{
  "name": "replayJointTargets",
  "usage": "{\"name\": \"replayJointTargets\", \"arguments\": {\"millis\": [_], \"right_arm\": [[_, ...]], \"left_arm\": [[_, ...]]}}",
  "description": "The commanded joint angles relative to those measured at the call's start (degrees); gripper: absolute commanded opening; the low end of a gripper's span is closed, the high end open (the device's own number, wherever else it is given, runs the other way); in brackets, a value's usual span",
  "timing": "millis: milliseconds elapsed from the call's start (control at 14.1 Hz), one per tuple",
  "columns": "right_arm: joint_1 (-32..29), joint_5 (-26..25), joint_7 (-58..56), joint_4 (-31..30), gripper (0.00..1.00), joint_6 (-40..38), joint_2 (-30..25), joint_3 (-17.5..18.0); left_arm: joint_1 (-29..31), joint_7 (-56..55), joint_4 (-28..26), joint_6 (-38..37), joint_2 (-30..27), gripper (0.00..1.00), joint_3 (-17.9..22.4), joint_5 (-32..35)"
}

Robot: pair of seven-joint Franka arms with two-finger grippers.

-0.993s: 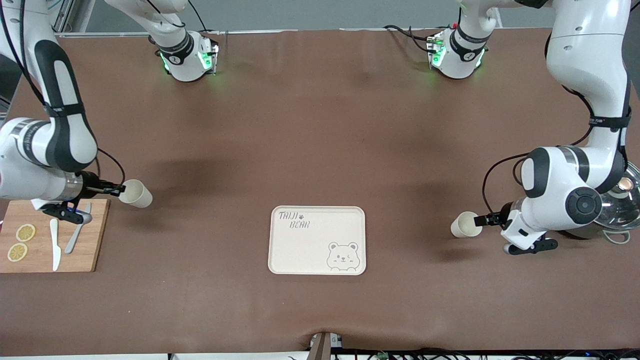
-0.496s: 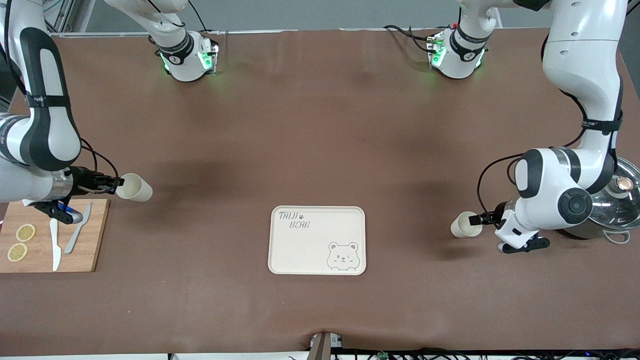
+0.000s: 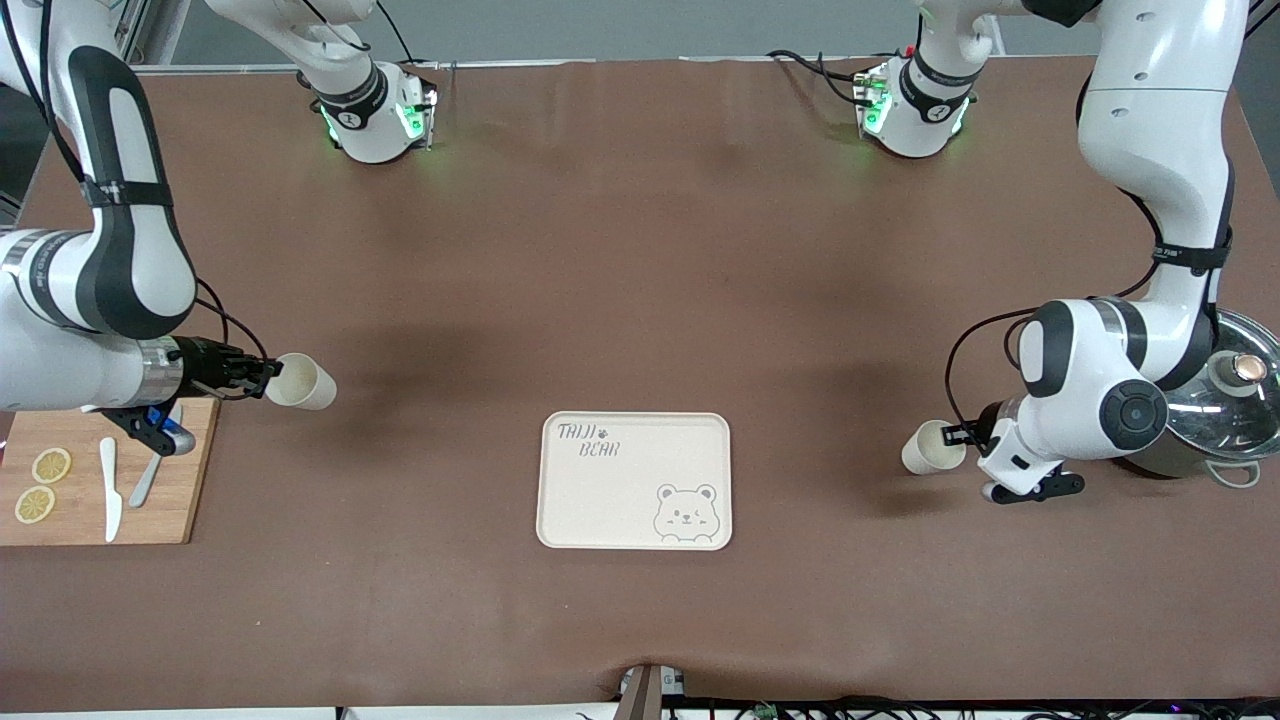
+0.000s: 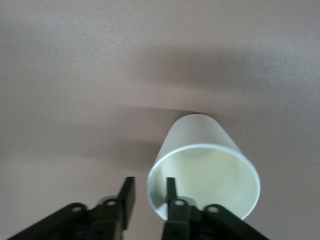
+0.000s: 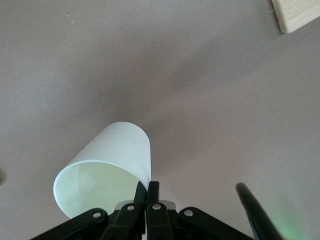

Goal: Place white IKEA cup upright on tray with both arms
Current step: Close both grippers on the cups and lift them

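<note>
- The right gripper (image 3: 262, 377) pinches the rim of a white cup (image 3: 301, 381) lying on its side in the air, over the bare tabletop (image 3: 640, 250) beside the wooden cutting board (image 3: 190, 470); in the right wrist view its fingers (image 5: 148, 192) are pressed onto the cup wall.
- The left gripper (image 3: 958, 437) sits at a second white cup (image 3: 928, 449) near the left arm's end, close to a glass-lidded pot (image 3: 1225, 400). In the left wrist view one finger (image 4: 172, 192) is inside the rim and the other outside with a gap, so the jaws look spread around the wall rather than clamped.
- The tray (image 3: 600, 500) lies bare between the two cups, well apart from both.
- Risk, as I judge it: a thin rim pinch could let a cup swing or slip during the carry, and a cup set down tilted could roll off the tray.
- If the left gripper lifts before closing, the cup stays put.
</note>
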Motion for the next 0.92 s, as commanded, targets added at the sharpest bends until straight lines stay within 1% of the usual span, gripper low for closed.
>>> {"name": "replayJointTargets", "arguments": {"millis": [0,142,284,425,567,709,851], "right_arm": [[2.3,1.04,4.53,1.35,0.0,-0.72,-0.16,-0.21],[3.62,1.12,5.42,1.43,0.0,-0.98,-0.42,-0.13],[5.81,3.31,11.54,2.92,0.0,-0.72,-0.34,-0.13],[7.48,4.2,13.15,3.63,0.0,0.07,0.19,-0.21],[7.75,5.16,13.42,3.63,0.0,0.78,0.63,-0.21],[8.63,4.82,13.42,3.63,0.0,0.87,0.63,-0.3],[8.72,5.08,13.6,3.63,0.0,0.87,0.72,-0.3]], "left_arm": [[-0.14,-0.4,-0.08,0.88,0.27,0.0,-0.25,-0.99],[-0.23,-0.31,0.36,0.88,0.62,0.0,-0.25,-0.9],[-0.23,-0.05,1.59,0.79,0.54,0.0,-0.25,-0.9],[-0.49,-0.4,2.55,0.61,0.27,0.0,-0.6,-0.9],[-0.67,-1.36,3.26,0.09,-0.08,0.0,-1.31,-0.99],[-0.58,-3.03,3.26,-0.18,-0.52,0.0,-2.62,-0.99],[-0.58,-6.8,3.26,-1.49,-0.78,0.0,-4.37,-0.99]]}}
